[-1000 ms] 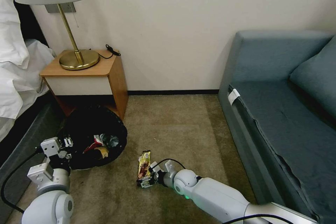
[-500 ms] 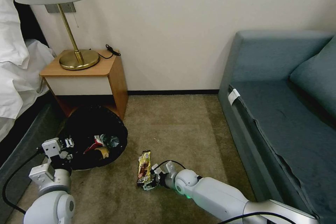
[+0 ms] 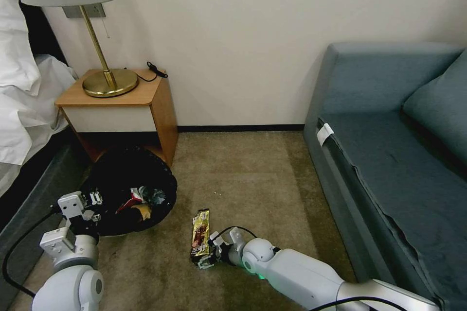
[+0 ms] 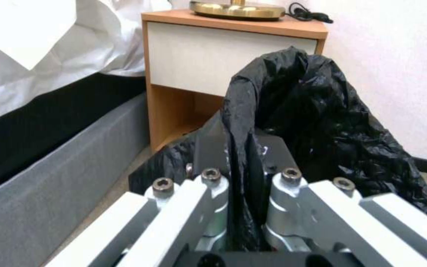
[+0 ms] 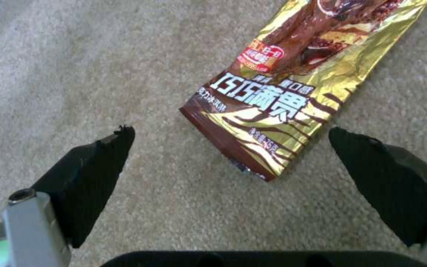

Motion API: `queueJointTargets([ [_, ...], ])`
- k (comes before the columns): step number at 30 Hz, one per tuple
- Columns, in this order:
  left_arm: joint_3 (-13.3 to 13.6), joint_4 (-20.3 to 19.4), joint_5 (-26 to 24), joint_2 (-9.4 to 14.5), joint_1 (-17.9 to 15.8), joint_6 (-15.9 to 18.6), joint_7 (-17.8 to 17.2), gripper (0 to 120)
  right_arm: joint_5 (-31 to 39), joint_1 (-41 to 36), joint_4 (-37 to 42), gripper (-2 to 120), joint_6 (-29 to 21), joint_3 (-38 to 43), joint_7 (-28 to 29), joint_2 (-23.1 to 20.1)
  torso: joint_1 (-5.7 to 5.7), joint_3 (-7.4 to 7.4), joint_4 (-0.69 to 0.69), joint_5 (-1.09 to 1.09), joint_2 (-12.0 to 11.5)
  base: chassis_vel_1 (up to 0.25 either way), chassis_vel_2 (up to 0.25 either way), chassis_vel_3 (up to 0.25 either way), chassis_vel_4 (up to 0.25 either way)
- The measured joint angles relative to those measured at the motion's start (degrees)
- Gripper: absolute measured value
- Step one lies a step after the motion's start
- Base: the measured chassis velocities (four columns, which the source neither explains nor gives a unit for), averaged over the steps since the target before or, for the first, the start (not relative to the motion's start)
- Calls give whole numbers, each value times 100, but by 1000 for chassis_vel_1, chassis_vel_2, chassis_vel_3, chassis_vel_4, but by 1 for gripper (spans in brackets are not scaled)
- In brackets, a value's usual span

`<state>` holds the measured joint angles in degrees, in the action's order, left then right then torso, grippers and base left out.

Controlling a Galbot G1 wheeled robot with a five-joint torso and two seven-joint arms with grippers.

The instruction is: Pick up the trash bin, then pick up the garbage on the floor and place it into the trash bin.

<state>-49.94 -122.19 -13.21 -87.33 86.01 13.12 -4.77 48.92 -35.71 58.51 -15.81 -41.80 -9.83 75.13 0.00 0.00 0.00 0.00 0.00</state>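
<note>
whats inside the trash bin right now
Inside the trash bin a red-and-white wrapper, a yellowish wrapper and a crumpled clear bottle lie on the black bag. Anything beneath them is covered.

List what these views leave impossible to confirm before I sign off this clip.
- Trash bin: its wall; the black liner covers it in head and left wrist views.
- Bin contents: too small in the head view to count pieces.
- Left tool: shut on the liner, but whether it also pinches the rim is hidden.
- Candy-bar wrapper: its far end is cut off by the right wrist view's edge; the open right tool isn't touching it.
</note>
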Motion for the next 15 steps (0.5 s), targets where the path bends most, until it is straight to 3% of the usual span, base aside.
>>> queueJointTargets([
  [15, 7, 30, -20, 26, -44, -7, 3, 5, -38, 2, -125, 100, 41, 28, -50, 32, 0, 0, 0, 0, 0, 0, 0, 0, 0],
])
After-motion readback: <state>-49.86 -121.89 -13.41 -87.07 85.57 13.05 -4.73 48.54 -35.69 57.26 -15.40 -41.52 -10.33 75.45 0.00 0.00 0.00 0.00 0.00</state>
